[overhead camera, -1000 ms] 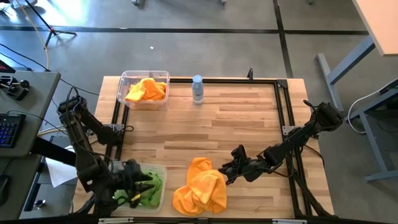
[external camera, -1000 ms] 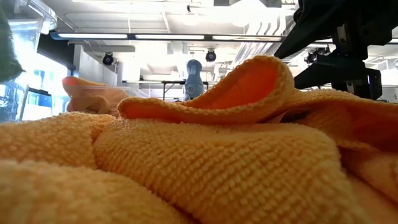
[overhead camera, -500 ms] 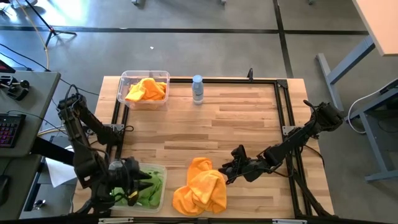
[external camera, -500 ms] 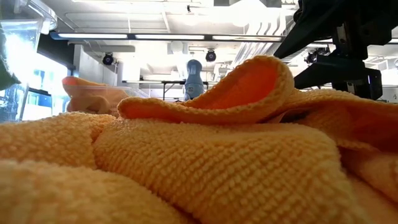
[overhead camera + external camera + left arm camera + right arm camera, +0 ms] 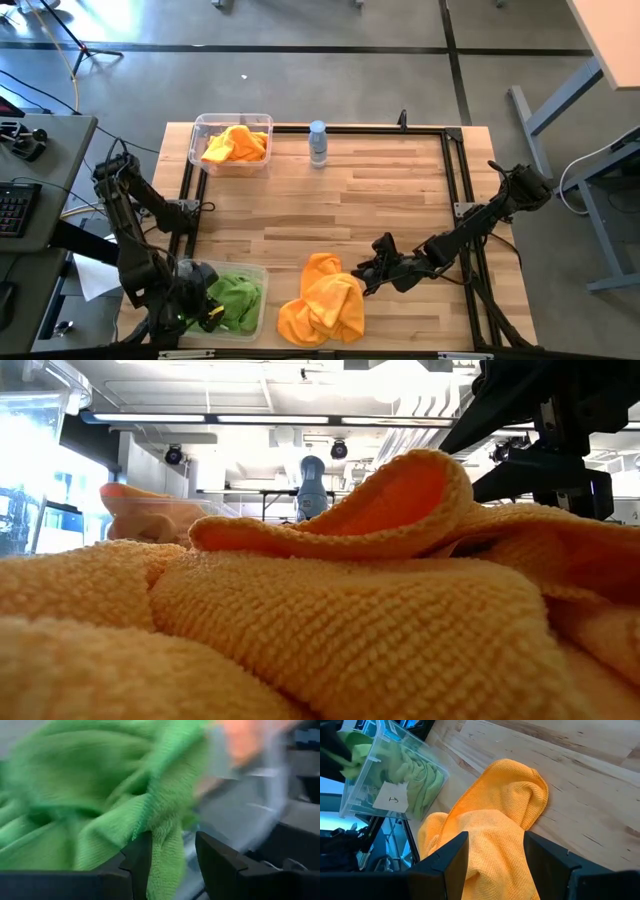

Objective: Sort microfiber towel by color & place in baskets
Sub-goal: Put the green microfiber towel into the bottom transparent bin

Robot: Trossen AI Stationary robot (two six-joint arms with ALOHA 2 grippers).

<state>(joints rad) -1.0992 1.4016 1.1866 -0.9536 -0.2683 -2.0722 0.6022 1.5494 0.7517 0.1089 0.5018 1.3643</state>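
Note:
A crumpled orange microfiber towel [image 5: 322,300] lies on the table near the front edge and fills the low view [image 5: 320,620]. My right gripper [image 5: 368,270] stands open just to its right, and its fingers frame the towel in the right wrist view [image 5: 495,836]. Green towels [image 5: 238,298] lie in the near-left basket [image 5: 262,272]. My left gripper [image 5: 203,300] hovers open over that basket's left end. Orange towels [image 5: 236,144] lie in the far-left basket [image 5: 200,125]. My left gripper points steeply down into the near-left basket. A fold of green towel [image 5: 167,860] runs up between its open fingers and lies against the inner side of one finger [image 5: 137,857]. A gap shows beside the other finger. The rest of the towel lies in the basket.
A small clear water bottle [image 5: 318,143] stands at the far edge, right of the far-left basket. A black metal frame [image 5: 455,180] runs around the table. Bare wood spreads across the middle and the right half [image 5: 390,200].
My left gripper has gone toward the table's left edge, from above the middle of the green towels to the basket's left end, and its wrist has rolled. More of the green towel now shows uncovered in the basket.

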